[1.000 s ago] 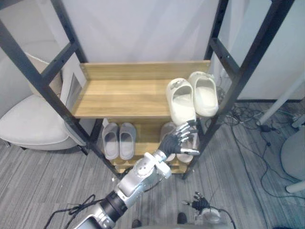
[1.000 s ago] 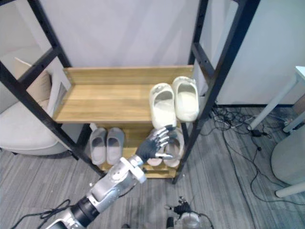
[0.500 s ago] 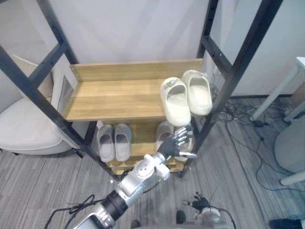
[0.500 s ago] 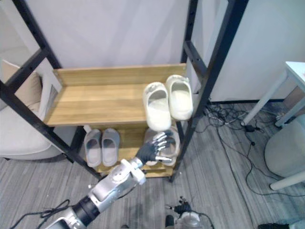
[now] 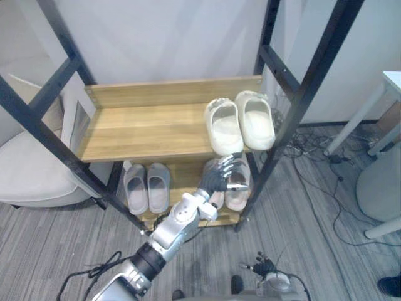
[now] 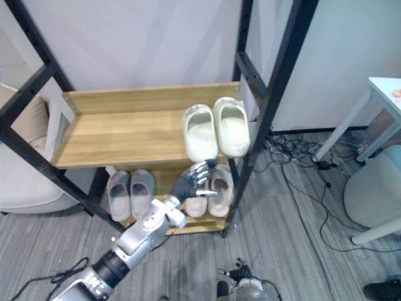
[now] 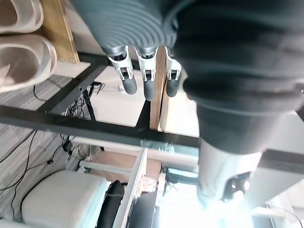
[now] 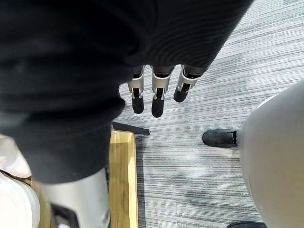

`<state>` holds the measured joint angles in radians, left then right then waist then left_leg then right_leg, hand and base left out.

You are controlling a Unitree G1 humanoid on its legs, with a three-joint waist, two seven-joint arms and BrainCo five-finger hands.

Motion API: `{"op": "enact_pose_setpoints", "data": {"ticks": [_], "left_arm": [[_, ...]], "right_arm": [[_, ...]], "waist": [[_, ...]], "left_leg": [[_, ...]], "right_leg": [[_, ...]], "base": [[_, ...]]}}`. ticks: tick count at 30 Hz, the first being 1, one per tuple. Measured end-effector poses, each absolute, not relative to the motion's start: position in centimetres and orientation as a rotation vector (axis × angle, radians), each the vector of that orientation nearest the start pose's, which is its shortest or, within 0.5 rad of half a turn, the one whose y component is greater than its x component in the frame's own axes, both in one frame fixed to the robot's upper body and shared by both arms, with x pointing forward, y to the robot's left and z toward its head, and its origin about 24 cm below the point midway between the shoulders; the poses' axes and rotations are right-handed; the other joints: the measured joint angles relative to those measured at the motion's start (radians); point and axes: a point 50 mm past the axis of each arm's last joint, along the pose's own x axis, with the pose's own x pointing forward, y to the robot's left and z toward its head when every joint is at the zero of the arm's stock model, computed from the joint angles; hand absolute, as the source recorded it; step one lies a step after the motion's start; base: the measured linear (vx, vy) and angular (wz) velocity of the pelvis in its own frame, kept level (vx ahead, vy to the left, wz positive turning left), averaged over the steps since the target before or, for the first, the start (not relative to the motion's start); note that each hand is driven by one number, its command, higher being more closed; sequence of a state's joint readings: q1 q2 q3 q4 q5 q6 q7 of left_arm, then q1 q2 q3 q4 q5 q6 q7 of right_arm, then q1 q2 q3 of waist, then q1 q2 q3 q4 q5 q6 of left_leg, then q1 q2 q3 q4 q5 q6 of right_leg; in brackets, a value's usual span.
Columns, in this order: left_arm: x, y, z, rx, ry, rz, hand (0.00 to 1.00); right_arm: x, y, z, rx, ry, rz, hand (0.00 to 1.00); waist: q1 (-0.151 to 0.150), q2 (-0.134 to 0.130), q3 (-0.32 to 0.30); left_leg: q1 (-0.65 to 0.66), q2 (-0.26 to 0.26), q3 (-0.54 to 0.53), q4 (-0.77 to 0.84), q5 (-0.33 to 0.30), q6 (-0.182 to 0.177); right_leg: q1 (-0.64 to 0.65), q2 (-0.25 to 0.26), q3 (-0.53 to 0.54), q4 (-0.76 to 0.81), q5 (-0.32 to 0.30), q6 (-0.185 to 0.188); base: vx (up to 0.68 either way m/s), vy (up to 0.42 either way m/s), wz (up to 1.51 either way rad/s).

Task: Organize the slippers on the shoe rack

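Hovering in front of the right end of the lower shelf of the shoe rack (image 5: 144,128), the left hand (image 5: 220,175) is held up with its fingers loosely spread and nothing in its grasp. It overlaps the pale beige slippers (image 5: 238,189), which lie side by side at that end; whether it touches them cannot be told. A grey pair (image 5: 146,187) lies at the left end of the same shelf. On the upper shelf, the cream slippers (image 5: 240,123) sit together against the right edge, the left one reaching the front edge. The right hand (image 8: 158,92) hangs low over the grey floor (image 8: 199,156) beside a corner of the rack, fingers straight and empty
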<state>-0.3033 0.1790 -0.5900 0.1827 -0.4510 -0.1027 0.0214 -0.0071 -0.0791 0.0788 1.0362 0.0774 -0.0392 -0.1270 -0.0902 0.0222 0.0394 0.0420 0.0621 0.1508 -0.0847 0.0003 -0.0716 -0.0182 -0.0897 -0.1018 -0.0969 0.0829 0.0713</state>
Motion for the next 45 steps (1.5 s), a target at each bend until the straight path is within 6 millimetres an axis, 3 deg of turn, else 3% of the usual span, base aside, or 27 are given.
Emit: {"op": "enact_pose_setpoints", "data": {"ticks": [6,26,34,45], "left_arm": [[27.5,4.7,5.5,-0.129,-0.011,-0.529,0.0],[28.8,4.2,6.0,-0.101,-0.021,-0.532,0.0],[26.6,1.8,9.1,-0.22,-0.128,-0.665,0.0],[24.0,0.1,9.6,-0.307,-0.136,-0.793,0.0]], "right_arm": [[13.4,-17.6,-15.1,-0.106,0.991,-0.127,0.0],[13.2,-18.1,-15.1,-0.091,0.997,-0.17,0.0],[13.4,-18.1,-15.1,-0.093,0.993,-0.169,0.0],[13.4,-18.0,-15.1,-0.106,0.995,-0.151,0.0]], "waist": [[-0.003,0.0,0.0],[-0.021,0.0,0.0],[-0.014,0.001,0.0],[0.008,0.012,-0.006]], "left_leg": [[-0.005,0.0,0.003,0.0,-0.001,0.0],[-0.006,0.0,0.007,0.0,-0.004,-0.003],[-0.004,0.0,-0.003,0.002,-0.004,-0.003],[-0.002,-0.001,-0.03,0.006,-0.002,-0.001]], "right_leg": [[-0.012,0.0,0.002,0.0,0.0,0.0],[-0.015,0.0,0.005,0.0,0.0,0.0],[-0.001,0.0,-0.004,0.0,0.0,0.0],[0.017,-0.004,-0.035,0.0,-0.003,0.001]], "base": [[-0.01,-0.002,0.0],[0.0,0.0,0.0],[0.0,0.0,0.03],[-0.02,-0.007,0.07]]}}
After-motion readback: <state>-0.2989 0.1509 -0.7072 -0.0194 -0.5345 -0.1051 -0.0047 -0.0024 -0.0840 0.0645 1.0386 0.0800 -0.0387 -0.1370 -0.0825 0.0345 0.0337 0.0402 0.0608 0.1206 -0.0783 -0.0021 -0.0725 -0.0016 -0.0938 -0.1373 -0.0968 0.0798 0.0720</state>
